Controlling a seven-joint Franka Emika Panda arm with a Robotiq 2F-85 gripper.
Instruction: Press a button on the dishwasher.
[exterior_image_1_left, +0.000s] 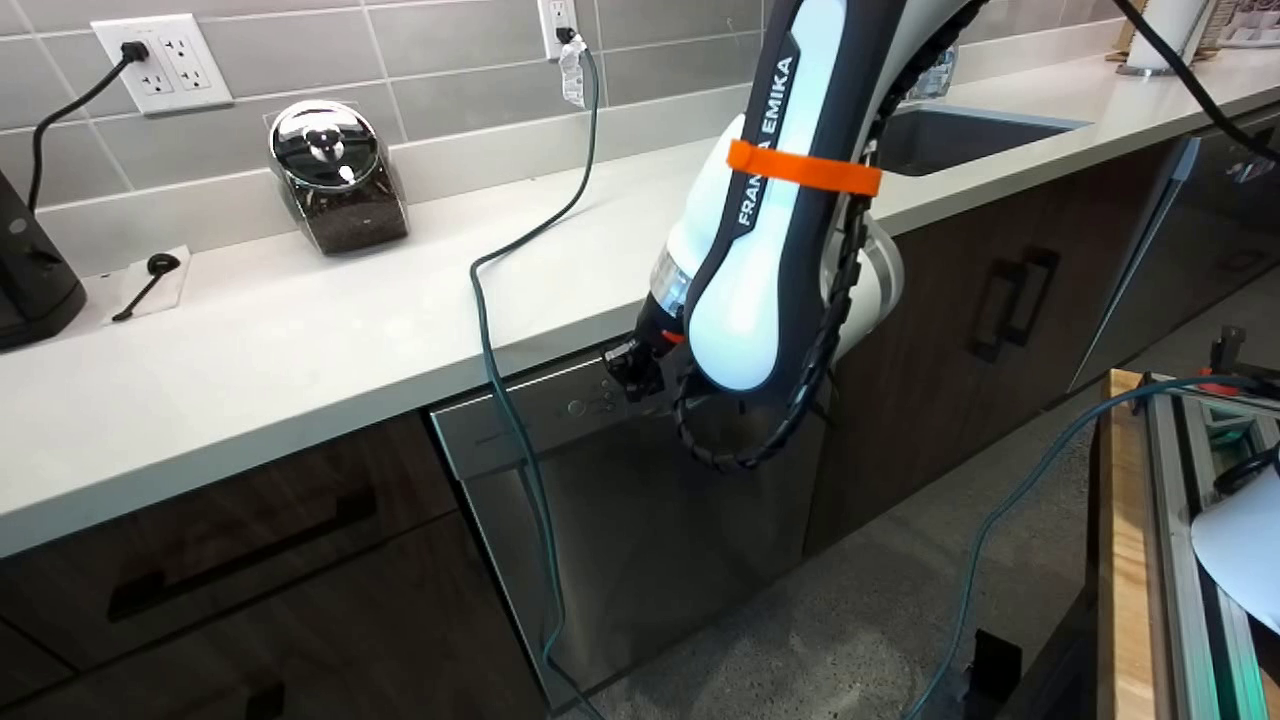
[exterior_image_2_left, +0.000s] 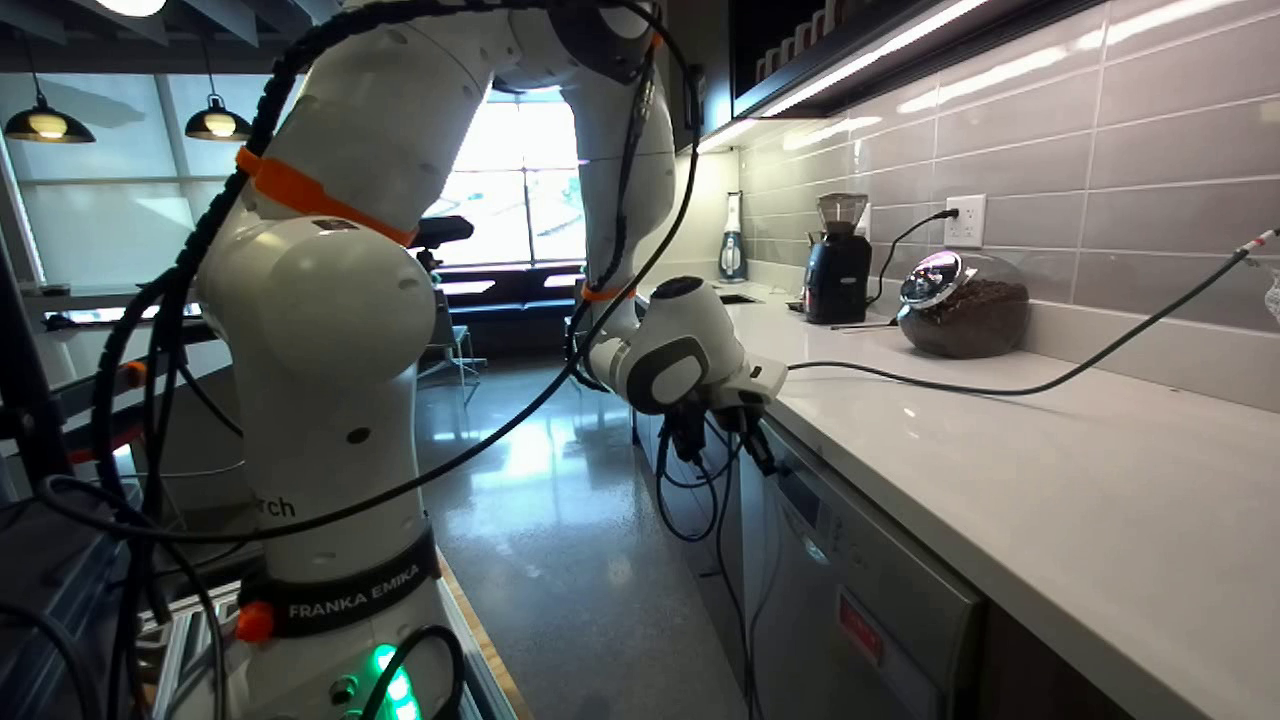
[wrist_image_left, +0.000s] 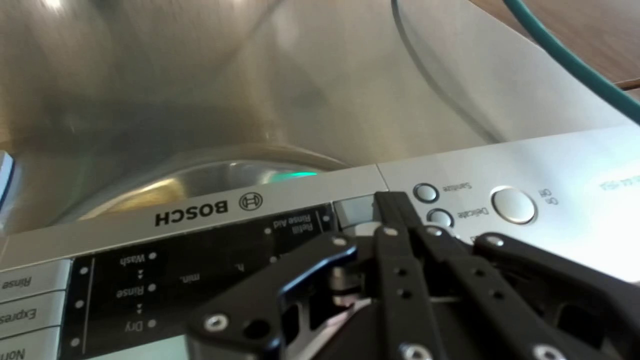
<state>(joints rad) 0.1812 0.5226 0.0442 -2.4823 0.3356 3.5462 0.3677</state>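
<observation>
The dishwasher has a brushed steel front (exterior_image_1_left: 640, 530) under the counter; it also shows in an exterior view (exterior_image_2_left: 890, 560) and the wrist view (wrist_image_left: 300, 100). Its control strip stands upside down in the wrist view. There I see a dark display (wrist_image_left: 200, 270), a grey rectangular key (wrist_image_left: 356, 210), a round Sanitize button (wrist_image_left: 426, 192), a Delicate button (wrist_image_left: 440, 218) and a larger On/Off button (wrist_image_left: 513, 205). My gripper (wrist_image_left: 397, 200) is shut and empty, its fingertips between the rectangular key and the small round buttons. It also shows in both exterior views (exterior_image_1_left: 632, 370) (exterior_image_2_left: 762, 455). Contact with the panel cannot be told.
A white countertop (exterior_image_1_left: 300, 340) overhangs the dishwasher. A teal cable (exterior_image_1_left: 540, 480) hangs over its front. A glass jar (exterior_image_1_left: 340, 180) and a black grinder (exterior_image_2_left: 838, 275) stand on the counter. Dark cabinets (exterior_image_1_left: 940, 330) flank the dishwasher. A wood-edged cart (exterior_image_1_left: 1130, 550) stands opposite.
</observation>
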